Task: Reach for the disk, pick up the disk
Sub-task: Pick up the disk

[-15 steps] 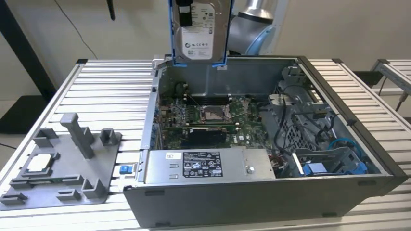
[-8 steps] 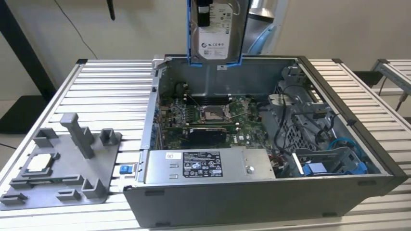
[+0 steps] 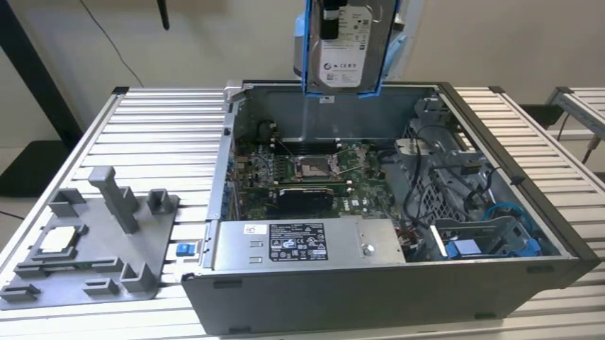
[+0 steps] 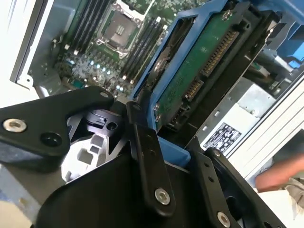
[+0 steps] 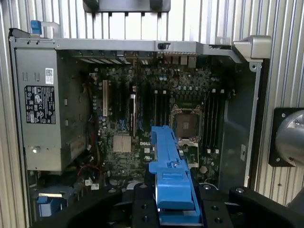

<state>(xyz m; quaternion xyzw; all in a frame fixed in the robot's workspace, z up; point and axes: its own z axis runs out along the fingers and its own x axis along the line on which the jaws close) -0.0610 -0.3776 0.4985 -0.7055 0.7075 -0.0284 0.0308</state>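
The disk [image 3: 345, 46] hangs upright high above the open computer case, its white label facing the exterior view and blue side rails on both edges. In the second wrist view the disk [image 4: 209, 61] shows its green circuit-board side within the blue frame, and my gripper [image 4: 171, 147] is shut on its near end with black fingers [image 4: 147, 156] against the rail. In the first wrist view the disk [image 5: 171, 171] appears edge-on as a blue rail, clamped between the gripper's [image 5: 173, 202] two black fingers [image 5: 142, 209].
Below stands the open computer case [image 3: 511, 177] with its motherboard [image 3: 312, 170], power supply [image 3: 302, 244], cables and a fixed blue bracket [image 3: 472, 248]. A grey fixture [image 3: 95, 241] lies on the slatted table at the exterior view's left. A person's arm [image 4: 280, 175] is near the case.
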